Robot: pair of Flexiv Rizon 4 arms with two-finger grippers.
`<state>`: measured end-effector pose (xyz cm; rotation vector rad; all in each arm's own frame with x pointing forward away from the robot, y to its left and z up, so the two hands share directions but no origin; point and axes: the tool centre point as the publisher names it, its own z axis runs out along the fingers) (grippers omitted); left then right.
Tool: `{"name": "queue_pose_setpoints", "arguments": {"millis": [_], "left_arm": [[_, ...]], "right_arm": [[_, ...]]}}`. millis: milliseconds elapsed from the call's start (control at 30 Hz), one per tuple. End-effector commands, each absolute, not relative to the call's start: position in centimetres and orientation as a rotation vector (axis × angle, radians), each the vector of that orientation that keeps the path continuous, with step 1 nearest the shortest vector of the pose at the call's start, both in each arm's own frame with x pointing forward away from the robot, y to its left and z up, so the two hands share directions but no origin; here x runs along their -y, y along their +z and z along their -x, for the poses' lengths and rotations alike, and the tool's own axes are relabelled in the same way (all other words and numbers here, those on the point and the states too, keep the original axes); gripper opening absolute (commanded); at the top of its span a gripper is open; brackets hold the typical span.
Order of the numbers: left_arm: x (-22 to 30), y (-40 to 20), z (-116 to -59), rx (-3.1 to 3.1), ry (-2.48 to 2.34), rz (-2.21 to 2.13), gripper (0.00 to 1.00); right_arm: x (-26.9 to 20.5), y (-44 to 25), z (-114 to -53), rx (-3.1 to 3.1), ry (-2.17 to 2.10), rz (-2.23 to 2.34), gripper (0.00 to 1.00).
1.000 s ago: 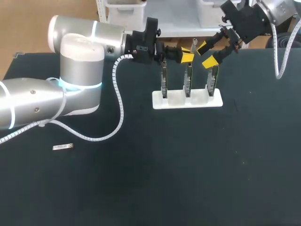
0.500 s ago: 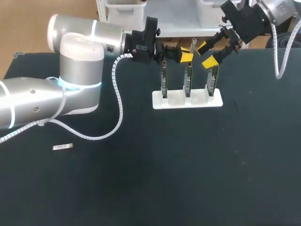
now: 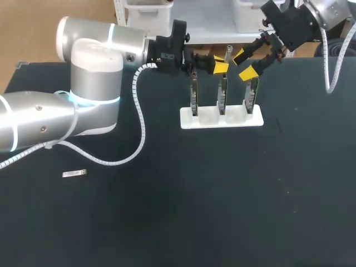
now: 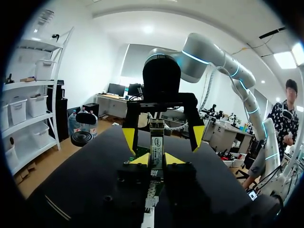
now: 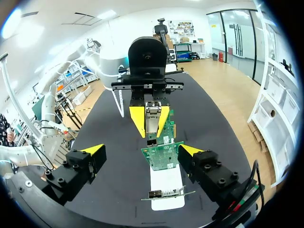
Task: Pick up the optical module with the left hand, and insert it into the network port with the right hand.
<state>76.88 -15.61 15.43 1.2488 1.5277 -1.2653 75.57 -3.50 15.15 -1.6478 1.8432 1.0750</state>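
Observation:
My left gripper (image 3: 221,67) hangs over the white stand (image 3: 221,119) of three upright green network cards (image 3: 222,94), shut on a small silver optical module (image 3: 228,55). In the left wrist view the module (image 4: 156,142) stands pinched between the yellow tips of that gripper (image 4: 156,160). Facing it from the far right, my right gripper (image 3: 244,64) is open, its fingers (image 4: 129,138) spread to either side of the module's free end without touching it. From the right wrist, the module (image 5: 152,114) juts out of the left gripper (image 5: 151,125) toward my right gripper (image 5: 142,151), with the cards (image 5: 164,154) just below.
A second small silver module (image 3: 74,174) lies flat on the black table at the near left. The left arm's white coiled cable (image 3: 139,119) hangs down onto the table beside the stand. The stand (image 5: 166,185) sits near the table's far edge.

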Motion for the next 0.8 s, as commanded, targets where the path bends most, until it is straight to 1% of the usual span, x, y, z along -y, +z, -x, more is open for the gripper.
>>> {"name": "queue_pose_setpoints", "arguments": {"millis": [33, 367, 800], "left_arm": [[15.7, 15.4, -77.1, -1.529, -1.267, -1.253, 0.00], [15.7, 15.4, -77.1, -1.529, -1.267, -1.253, 0.00], [15.7, 15.4, -77.1, -1.529, -1.267, -1.253, 0.00]], "right_arm": [[3.5, 15.1, -75.4, -1.844, 1.070, 1.645, 1.00], [5.1, 15.9, -75.8, -1.841, 0.998, 1.630, 1.00], [4.8, 17.3, -76.6, -1.803, 0.897, 1.608, 1.00]]}}
